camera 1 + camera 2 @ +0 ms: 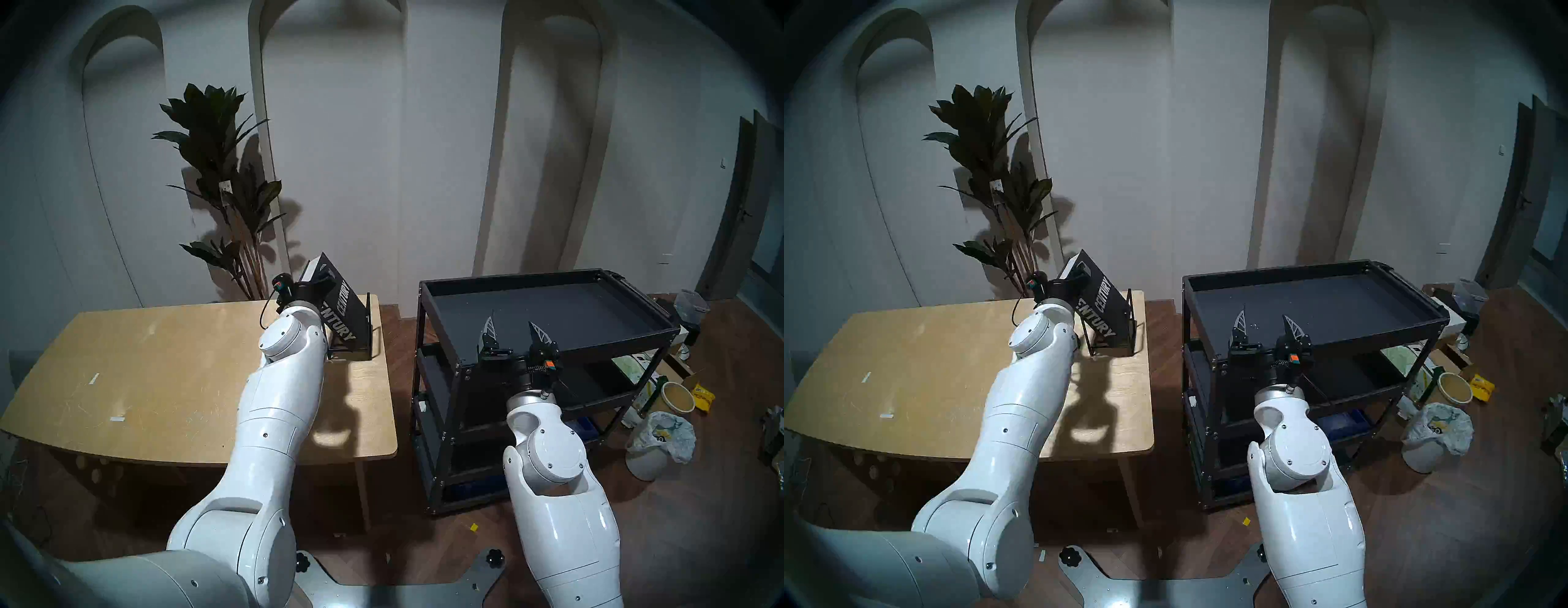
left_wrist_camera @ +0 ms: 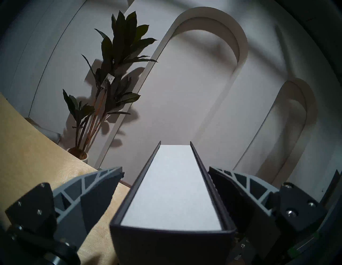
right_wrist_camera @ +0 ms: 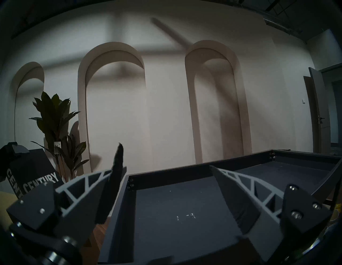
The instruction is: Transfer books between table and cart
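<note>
Lettering "CENTURY" marks cover and spine of the book [image 1: 345, 312].

Potted plant [image 1: 220, 178], wire stand [image 1: 368, 335], bin [image 1: 649, 450]

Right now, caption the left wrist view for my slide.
Open left gripper straddling the black book, white pages up, above the table.

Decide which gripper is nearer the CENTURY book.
Left. The left gripper straddles the book, fingers open on either side; the right gripper hangs open over the cart, well away.
</note>
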You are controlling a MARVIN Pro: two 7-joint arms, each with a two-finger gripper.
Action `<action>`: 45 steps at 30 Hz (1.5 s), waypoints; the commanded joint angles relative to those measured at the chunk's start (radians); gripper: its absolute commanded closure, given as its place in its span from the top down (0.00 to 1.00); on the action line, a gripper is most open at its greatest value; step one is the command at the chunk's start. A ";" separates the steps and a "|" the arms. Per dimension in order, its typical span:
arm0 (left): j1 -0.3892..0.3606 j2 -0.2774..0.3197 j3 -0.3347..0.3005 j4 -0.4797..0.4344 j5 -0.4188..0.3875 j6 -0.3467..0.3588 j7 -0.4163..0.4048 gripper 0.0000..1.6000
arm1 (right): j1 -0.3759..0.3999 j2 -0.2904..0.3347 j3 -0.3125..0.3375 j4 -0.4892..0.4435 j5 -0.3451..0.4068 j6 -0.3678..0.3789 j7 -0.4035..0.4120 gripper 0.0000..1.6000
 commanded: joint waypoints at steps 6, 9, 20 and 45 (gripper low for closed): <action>-0.043 -0.004 0.006 0.011 -0.009 0.004 -0.004 1.00 | 0.004 -0.001 0.004 -0.042 0.006 -0.002 -0.004 1.00; -0.045 -0.005 0.007 0.016 -0.012 -0.001 -0.001 0.93 | 0.005 0.000 0.007 -0.039 0.009 -0.005 -0.003 1.00; -0.034 -0.007 0.010 0.000 -0.022 -0.007 -0.006 0.00 | 0.011 0.001 0.014 -0.029 0.014 -0.007 -0.005 1.00; 0.016 -0.039 0.078 -0.299 0.081 0.048 0.176 0.00 | 0.092 0.091 -0.124 -0.018 -0.247 0.030 0.024 1.00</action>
